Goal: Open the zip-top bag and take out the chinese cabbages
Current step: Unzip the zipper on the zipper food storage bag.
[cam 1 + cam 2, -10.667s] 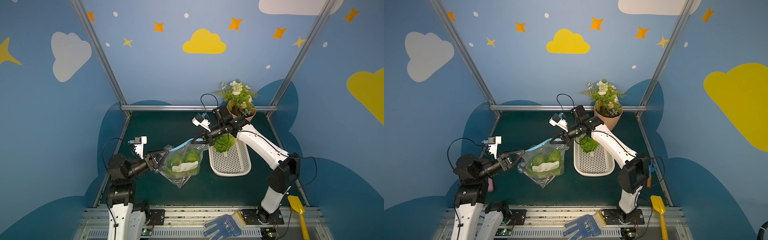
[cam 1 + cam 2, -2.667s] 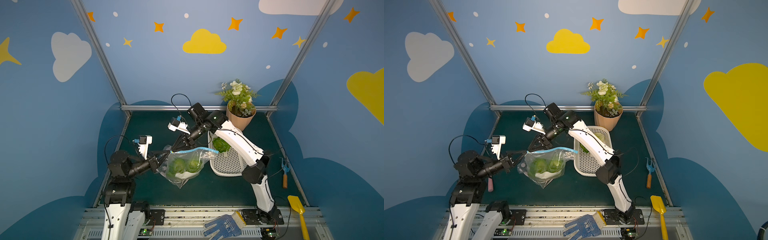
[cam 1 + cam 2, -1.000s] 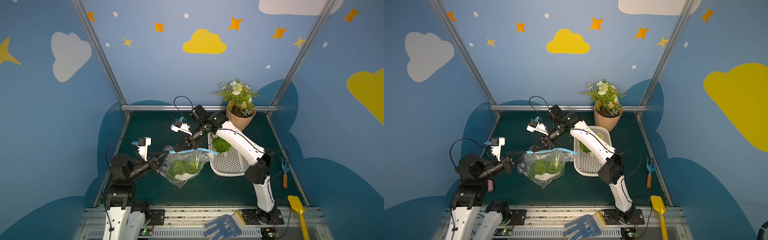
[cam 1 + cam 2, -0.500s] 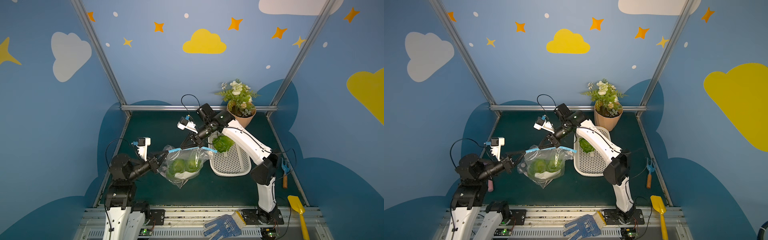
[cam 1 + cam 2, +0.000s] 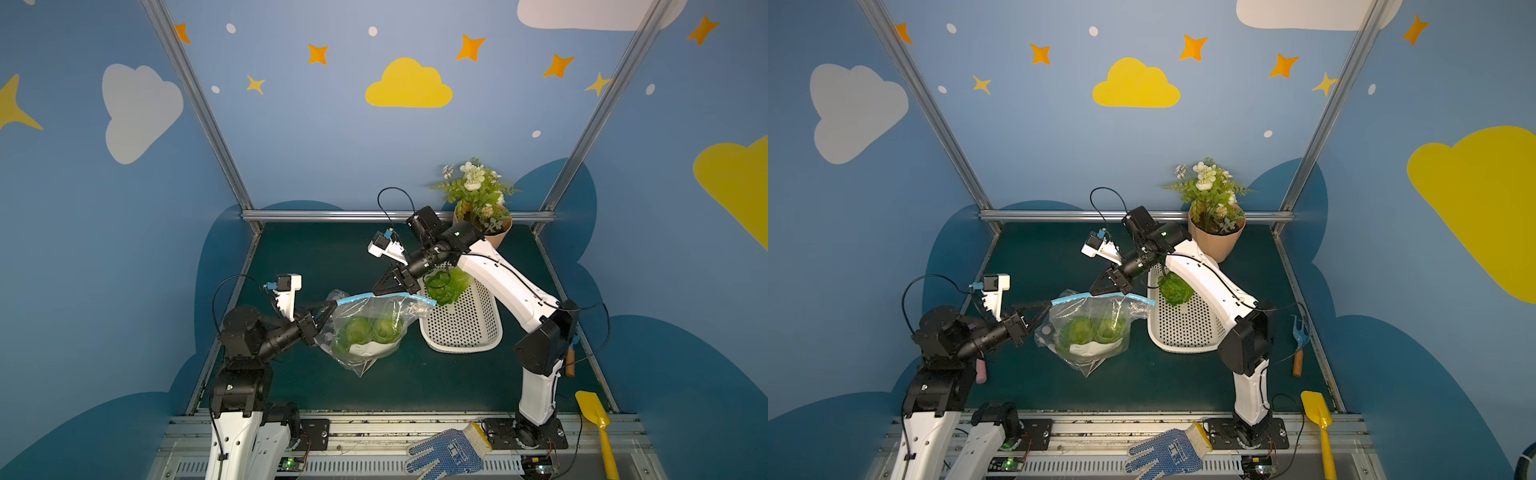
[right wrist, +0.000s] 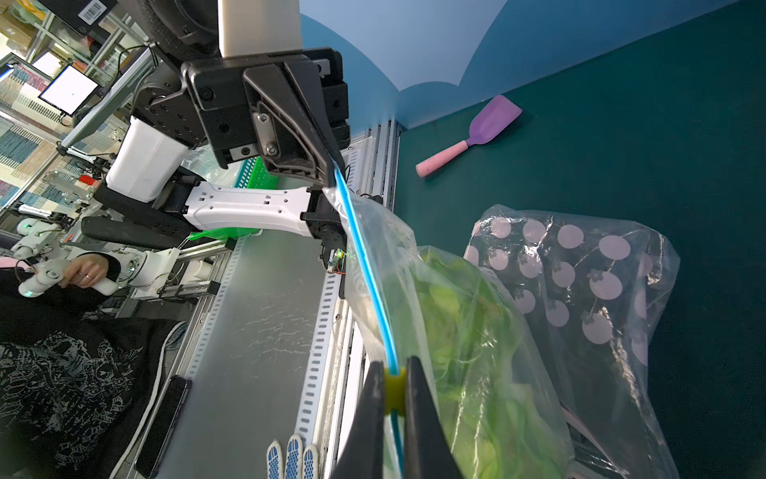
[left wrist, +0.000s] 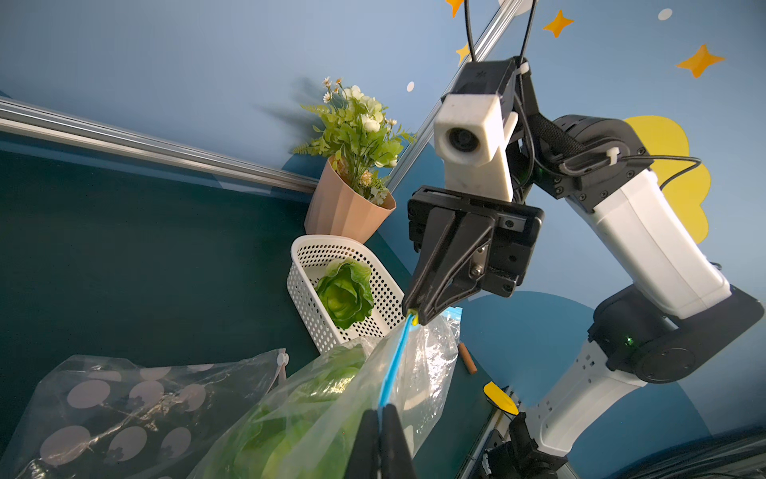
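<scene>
left gripper [image 5: 334,305] pressed together on the end of the bag's [image 5: 405,311] blue zip strip [image 5: 386,296]; its wrist view shows the fingertips flat on the film with no gap.

right gripper [image 5: 376,291] pinching the yellow slider [image 6: 393,383] on that same strip, jaws nearly together with the slider between them.

strip runs straight from one gripper to the other; a further length sticks out past the right gripper toward the basket [image 5: 461,347].

bag hangs below and between both grippers; two cabbages [image 5: 357,330] sit inside it, side by side, low down, under the line between the tips.

third cabbage [image 5: 446,286] is out of the bag, lying in the basket just beyond the right gripper, under that arm's forearm.

cannot tell whether the bag mouth is open; dotted bag [image 6: 580,290] lies on the mat just beside the clear one.
</scene>
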### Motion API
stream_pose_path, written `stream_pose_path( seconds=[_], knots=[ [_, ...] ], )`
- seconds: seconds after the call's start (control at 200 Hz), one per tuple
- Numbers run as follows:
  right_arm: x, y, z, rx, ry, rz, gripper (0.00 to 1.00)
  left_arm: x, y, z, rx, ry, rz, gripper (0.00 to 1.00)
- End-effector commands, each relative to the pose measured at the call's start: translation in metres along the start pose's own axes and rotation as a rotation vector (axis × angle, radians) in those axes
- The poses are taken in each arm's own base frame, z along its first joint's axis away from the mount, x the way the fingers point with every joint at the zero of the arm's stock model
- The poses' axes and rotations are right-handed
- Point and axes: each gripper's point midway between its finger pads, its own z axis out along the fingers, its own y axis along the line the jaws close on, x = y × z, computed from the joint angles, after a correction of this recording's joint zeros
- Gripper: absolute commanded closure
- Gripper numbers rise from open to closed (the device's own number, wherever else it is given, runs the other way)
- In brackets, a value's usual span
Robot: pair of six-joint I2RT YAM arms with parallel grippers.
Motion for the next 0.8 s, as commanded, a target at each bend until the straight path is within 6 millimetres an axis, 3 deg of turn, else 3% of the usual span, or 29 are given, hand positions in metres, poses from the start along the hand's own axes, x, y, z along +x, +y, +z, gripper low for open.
stream_pose_path(
  seconds=[0.0, 0.045, 0.185, 0.385, 0.466, 0.591, 0.796],
  knots=[
    [-0.002, 0.006, -0.005, 0.012, 0.001, -0.02, 1.0, -0.018, -0.012, 0.0, 0.048, -0.038, 0.019, 0.96],
    [-0.002, 0.009, -0.001, 0.001, 0.009, -0.025, 1.0, -0.018, -0.012, 0.002, 0.053, -0.031, 0.006, 0.94],
    [-0.003, 0.013, 0.004, -0.019, 0.022, -0.036, 1.0, -0.013, -0.012, 0.006, 0.071, 0.026, -0.018, 0.69],
    [-0.005, 0.014, 0.004, -0.02, 0.02, -0.043, 1.0, -0.01, -0.011, 0.009, 0.083, 0.048, -0.031, 0.62],
    [-0.006, 0.014, 0.004, -0.02, 0.019, -0.045, 1.0, -0.01, -0.016, 0.009, 0.114, 0.058, -0.037, 0.63],
    [-0.005, 0.011, 0.003, -0.013, 0.02, -0.04, 1.0, -0.006, -0.018, 0.01, 0.129, 0.088, -0.051, 0.8],
    [-0.006, 0.009, 0.003, -0.01, 0.017, -0.042, 1.0, -0.004, -0.016, 0.009, 0.114, 0.094, -0.058, 0.96]
  ],
)
